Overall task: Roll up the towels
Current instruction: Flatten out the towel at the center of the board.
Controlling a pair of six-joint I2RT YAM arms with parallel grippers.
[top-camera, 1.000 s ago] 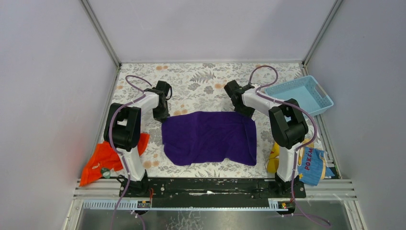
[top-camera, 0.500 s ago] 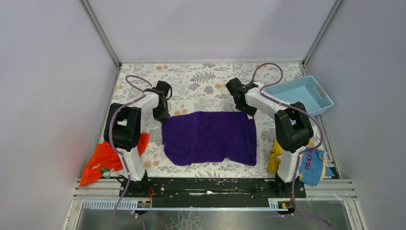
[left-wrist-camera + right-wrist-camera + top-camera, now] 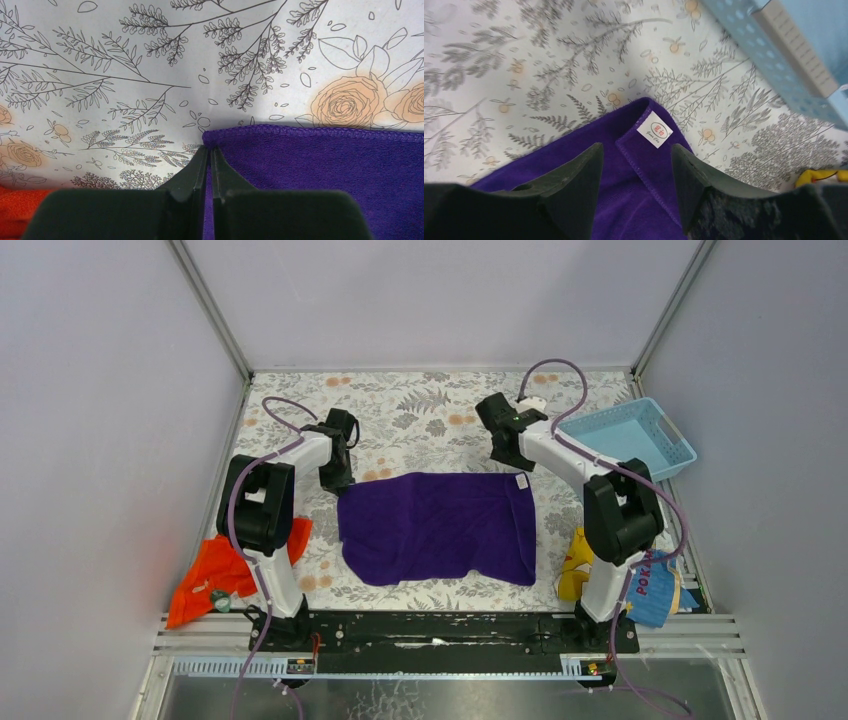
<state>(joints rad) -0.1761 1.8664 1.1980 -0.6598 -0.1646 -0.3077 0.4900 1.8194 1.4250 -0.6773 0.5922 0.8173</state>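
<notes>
Two soft towels on the floral desk (image 3: 420, 400): orange-red towel (image 3: 215, 570) crumpled at lower left; purple towel (image 3: 435, 530) flat at centre, hemmed terry, probably light and limp, best gripped at its corners. Left end effector (image 3: 210, 147) pinches its upper-left corner; right end effector (image 3: 635, 150) hangs spread above the upper-right corner with the label (image 3: 654, 129).
</notes>
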